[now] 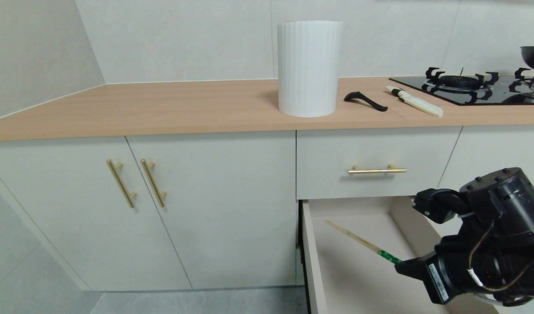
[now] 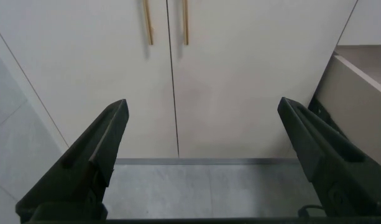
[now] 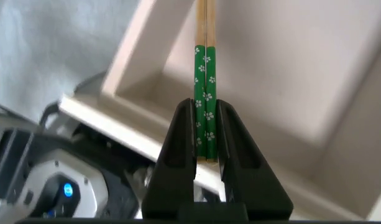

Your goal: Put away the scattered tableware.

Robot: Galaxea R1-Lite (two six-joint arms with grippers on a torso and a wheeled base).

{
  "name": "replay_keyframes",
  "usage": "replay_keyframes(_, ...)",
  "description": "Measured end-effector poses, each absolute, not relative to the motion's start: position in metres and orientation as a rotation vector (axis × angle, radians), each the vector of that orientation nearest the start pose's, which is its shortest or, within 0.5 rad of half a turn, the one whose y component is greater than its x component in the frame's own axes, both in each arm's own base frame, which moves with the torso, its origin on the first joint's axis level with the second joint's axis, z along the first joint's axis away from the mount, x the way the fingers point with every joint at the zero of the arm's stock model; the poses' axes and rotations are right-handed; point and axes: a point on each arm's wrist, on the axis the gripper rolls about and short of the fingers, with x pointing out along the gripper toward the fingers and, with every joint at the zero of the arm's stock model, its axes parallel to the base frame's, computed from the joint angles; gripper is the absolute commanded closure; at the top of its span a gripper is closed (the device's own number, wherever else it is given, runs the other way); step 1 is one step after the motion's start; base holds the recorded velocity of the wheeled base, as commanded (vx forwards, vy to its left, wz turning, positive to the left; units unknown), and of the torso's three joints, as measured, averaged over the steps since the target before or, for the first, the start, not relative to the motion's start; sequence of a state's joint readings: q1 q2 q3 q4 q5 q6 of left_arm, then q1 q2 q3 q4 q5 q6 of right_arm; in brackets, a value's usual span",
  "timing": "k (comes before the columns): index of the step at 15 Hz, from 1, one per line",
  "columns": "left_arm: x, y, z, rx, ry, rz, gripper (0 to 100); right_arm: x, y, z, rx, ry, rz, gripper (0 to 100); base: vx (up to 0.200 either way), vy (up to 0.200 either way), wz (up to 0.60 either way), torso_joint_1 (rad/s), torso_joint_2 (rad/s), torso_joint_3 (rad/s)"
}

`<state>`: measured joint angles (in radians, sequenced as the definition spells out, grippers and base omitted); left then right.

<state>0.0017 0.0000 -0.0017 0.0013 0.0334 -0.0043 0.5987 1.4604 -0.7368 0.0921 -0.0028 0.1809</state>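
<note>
Hovering over the open drawer (image 1: 312,253), right claw (image 1: 399,264) clamped on the chopsticks (image 1: 358,240), tips angled down inside, likely for a low release. Knife (image 1: 415,101) lies on the table (image 1: 162,109) above the drawer. Left wrist: left claw (image 2: 201,109) spread wide, empty, beside the drawer. Right wrist: green ends pinched together.

Pretty bright, soft light all round, coming from above and a bit from the right. The white canister (image 1: 309,67) throws a faint shadow leftward onto the countertop (image 1: 162,107), and the counter's lip shades the top of the cabinet doors (image 1: 205,209). The glass hob (image 1: 502,93) shows pale reflections. Door seams lean outward near the head view's left edge. In the 2 wrist views, the left gripper (image 2: 201,106) and right gripper (image 3: 206,106) look nearly black against pale surfaces.
</note>
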Motion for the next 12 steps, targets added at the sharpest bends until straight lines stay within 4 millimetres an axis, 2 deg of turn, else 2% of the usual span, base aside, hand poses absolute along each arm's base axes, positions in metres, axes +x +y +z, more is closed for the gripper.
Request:
replay_keyframes(2, -0.023, 0.001, 0.076, -0.004, 0.000, 0.036, 0, 0.192, 0.125, 0.159, -0.065, 0.820, 0.467, 100, 0.000, 0.000, 0.00, 0.000, 0.00, 0.000)
replay_keyframes(6, -0.023, 0.001, 0.076, -0.004, 0.000, 0.036, 0, 0.229, 0.131, 0.144, 0.024, 0.842, 0.378, 100, 0.000, 0.000, 0.00, 0.000, 0.00, 0.000)
replay_keyframes(9, -0.023, 0.001, 0.076, -0.004, 0.000, 0.036, 0, 0.255, 0.141, 0.127, 0.115, 0.891, 0.277, 100, 0.000, 0.000, 0.00, 0.000, 0.00, 0.000)
replay_keyframes(12, -0.023, 0.001, 0.076, -0.004, 0.000, 0.035, 0, 0.279, 0.152, 0.103, 0.137, 0.855, 0.189, 100, 0.000, 0.000, 0.00, 0.000, 0.00, 0.000)
